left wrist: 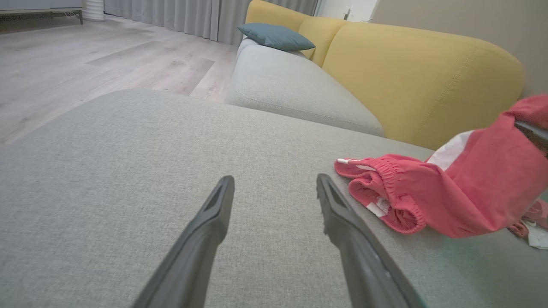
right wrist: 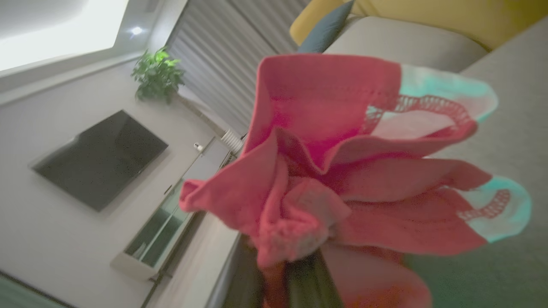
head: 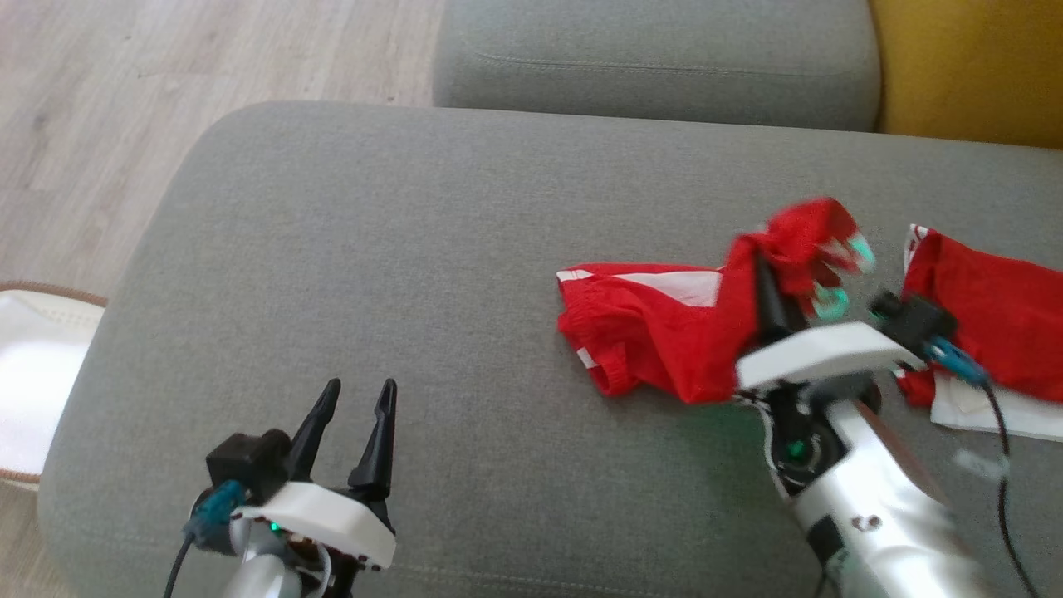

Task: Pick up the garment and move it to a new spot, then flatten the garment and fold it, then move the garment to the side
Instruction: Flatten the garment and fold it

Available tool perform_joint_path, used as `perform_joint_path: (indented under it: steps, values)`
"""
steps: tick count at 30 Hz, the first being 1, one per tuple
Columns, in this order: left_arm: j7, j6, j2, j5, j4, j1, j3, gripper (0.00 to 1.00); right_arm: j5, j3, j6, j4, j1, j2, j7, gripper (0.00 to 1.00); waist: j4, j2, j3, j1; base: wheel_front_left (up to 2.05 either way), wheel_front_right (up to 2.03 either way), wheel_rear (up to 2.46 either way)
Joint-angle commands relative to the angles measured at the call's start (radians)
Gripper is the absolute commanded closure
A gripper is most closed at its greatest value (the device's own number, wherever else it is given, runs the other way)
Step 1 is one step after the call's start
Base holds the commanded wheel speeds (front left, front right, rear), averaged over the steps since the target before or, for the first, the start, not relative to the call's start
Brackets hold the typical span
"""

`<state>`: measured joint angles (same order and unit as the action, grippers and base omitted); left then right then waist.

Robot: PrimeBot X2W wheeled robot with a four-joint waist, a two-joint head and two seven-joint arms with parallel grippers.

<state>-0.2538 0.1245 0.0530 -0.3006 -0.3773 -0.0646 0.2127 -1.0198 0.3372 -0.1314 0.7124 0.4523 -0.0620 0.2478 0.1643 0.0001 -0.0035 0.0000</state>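
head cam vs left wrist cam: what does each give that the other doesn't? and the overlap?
Head view adds: the right forearm behind the right hand, which is shut on a raised bunch of the red garment, and a white brown-rimmed thing on the floor at left.
Left wrist view adds: a blue cushion and grey curtains down the room.
Both: the red garment, the grey seat, the yellow backrest, the open left hand.
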Motion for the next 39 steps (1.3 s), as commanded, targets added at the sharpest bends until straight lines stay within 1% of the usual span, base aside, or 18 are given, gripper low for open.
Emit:
perform_joint_path:
  steps: [1, 5, 11, 12, 16, 21, 26, 27, 28, 29, 34, 39]
  values:
    - [-0.008, 0.004, 0.009, 0.007, 0.028, -0.042, -0.031, 0.0, 0.047, 0.056, 0.001, -0.031, 0.069, 0.012, 0.008, 1.0, 0.008, -0.0001, -0.001, 0.0, 0.0, 0.0, 0.0]
    - [-0.008, 0.004, 0.008, 0.004, 0.028, -0.042, -0.031, 0.0, 0.132, 0.168, 0.001, -0.019, 0.087, 0.012, -0.032, 1.0, 0.026, -0.0001, 0.001, 0.0, 0.0, 0.0, 0.0]
    - [-0.008, 0.004, 0.007, 0.003, 0.025, -0.039, -0.027, 0.0, 0.197, 0.326, 0.001, 0.015, 0.107, 0.012, -0.1, 1.0, 0.049, -0.0001, 0.013, 0.0, 0.0, 0.0, 0.0]
    - [-0.008, 0.004, 0.007, 0.003, 0.025, -0.039, -0.027, 0.0, 0.197, 0.326, 0.001, 0.015, 0.107, 0.012, -0.1, 1.0, 0.049, -0.0001, 0.013, 0.0, 0.0, 0.0, 0.0]
    - [-0.008, 0.004, 0.006, 0.0, 0.022, -0.045, -0.019, 0.0, 0.238, 0.409, 0.001, 0.067, 0.128, 0.012, -0.12, 1.0, 0.064, -0.0001, 0.024, 0.0, 0.0, 0.0, 0.0]
    - [-0.008, 0.004, 0.004, -0.005, 0.018, -0.049, -0.014, 0.0, 0.291, 0.484, 0.001, 0.147, 0.159, 0.012, -0.114, 1.0, 0.073, -0.0001, 0.04, 0.0, 0.0, 0.0, 0.0]
    - [-0.008, 0.004, 0.003, -0.01, 0.02, -0.056, -0.014, 0.0, 0.295, 0.529, 0.001, 0.211, 0.183, 0.012, -0.095, 1.0, 0.074, -0.0001, 0.068, 0.0, 0.0, 0.0, 0.0]
    - [-0.008, 0.004, 0.003, -0.01, 0.02, -0.059, -0.014, 0.0, 0.296, 0.538, 0.001, 0.218, 0.185, 0.012, -0.093, 0.69, 0.074, -0.0001, 0.071, 0.0, 0.0, 0.0, 0.0]
    - [-0.008, 0.004, 0.002, -0.011, 0.02, -0.062, -0.014, 0.0, 0.295, 0.545, 0.001, 0.225, 0.186, 0.012, -0.088, 0.15, 0.074, -0.0001, 0.074, 0.0, 0.0, 0.0, 0.0]
    - [-0.008, 0.005, 0.002, -0.011, 0.018, -0.065, -0.014, 0.0, 0.289, 0.549, 0.001, 0.228, 0.186, 0.012, -0.086, 0.0, 0.074, -0.0001, 0.076, 0.0, 0.0, 0.0, 0.0]
    - [-0.008, 0.005, 0.001, -0.014, 0.014, -0.078, -0.018, 0.0, 0.258, 0.573, 0.001, 0.23, 0.188, 0.012, -0.077, 0.0, 0.063, -0.0001, 0.078, 0.0, 0.0, 0.0, 0.0]
    - [-0.008, 0.004, 0.001, -0.012, 0.01, -0.078, -0.026, 0.0, 0.236, 0.586, 0.001, 0.233, 0.186, 0.012, -0.066, 0.0, 0.039, -0.0001, 0.056, 0.0, 0.0, 0.0, 0.0]
